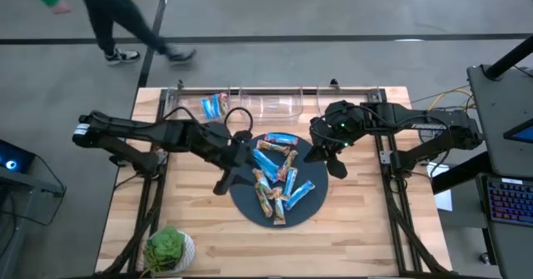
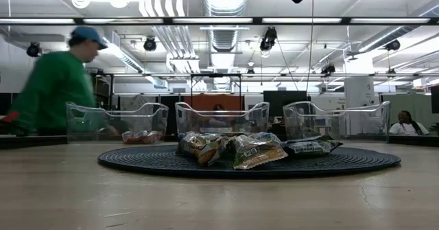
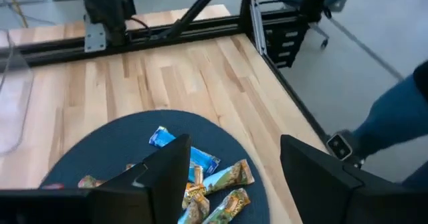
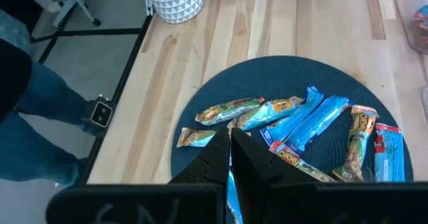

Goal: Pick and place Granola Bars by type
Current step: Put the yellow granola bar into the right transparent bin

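On the wooden counter [image 1: 358, 221] the dark round mat [image 1: 321, 204] carries the heap of Granola Bars [image 1: 276, 179], while the left-hand clear bin [image 1: 215, 106] already holds a few. Sorting looks mid-way: the left claw [image 1: 236, 158], fingers apart and empty, must next descend onto one bar. The right claw [image 1: 329, 150] waits closed by the mat's edge. The high and low views both show three bins side by side.

Both arms are showing as matte black jointed links. A black cable is looping beside the left arm [image 1: 141, 133]. Small green lights are glowing on the right arm [image 1: 400, 122] near its wrist. Each gripper is ending in two dark, angular, wedge-shaped fingers [image 3: 164, 177].
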`<state>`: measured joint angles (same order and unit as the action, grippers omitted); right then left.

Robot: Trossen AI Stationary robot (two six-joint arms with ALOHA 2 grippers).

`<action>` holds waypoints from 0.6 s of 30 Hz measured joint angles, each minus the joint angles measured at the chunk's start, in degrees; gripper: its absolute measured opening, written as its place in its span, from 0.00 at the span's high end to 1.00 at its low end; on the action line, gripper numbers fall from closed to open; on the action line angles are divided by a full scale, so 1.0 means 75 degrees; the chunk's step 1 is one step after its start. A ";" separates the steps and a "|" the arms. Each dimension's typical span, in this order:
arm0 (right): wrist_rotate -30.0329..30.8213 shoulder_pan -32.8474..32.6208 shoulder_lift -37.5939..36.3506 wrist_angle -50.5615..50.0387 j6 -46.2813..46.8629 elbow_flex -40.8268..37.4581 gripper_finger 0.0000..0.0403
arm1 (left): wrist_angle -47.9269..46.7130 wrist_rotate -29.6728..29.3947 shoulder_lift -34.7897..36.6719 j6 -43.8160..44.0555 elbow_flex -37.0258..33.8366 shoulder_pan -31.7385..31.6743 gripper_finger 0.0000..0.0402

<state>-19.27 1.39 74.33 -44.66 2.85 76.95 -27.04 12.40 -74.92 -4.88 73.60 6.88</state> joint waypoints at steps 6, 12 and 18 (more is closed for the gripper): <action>0.0000 0.0000 -0.0048 -0.0335 -0.0028 0.0031 0.98 | -0.0365 0.0000 -0.0384 -0.0444 0.0000 0.0031 0.47; 0.0218 -0.0003 -0.0442 -0.1139 -0.0124 0.0064 0.98 | -0.0329 -0.0003 -0.0823 -0.0613 -0.0003 0.0034 0.47; 0.0888 0.0000 -0.1302 -0.1250 -0.0006 0.0064 0.98 | -0.0299 -0.0310 -0.1091 -0.0841 -0.0003 0.0034 0.47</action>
<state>-12.61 1.39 64.56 -54.04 2.80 77.43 -29.28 10.08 -83.10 -11.18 73.58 7.14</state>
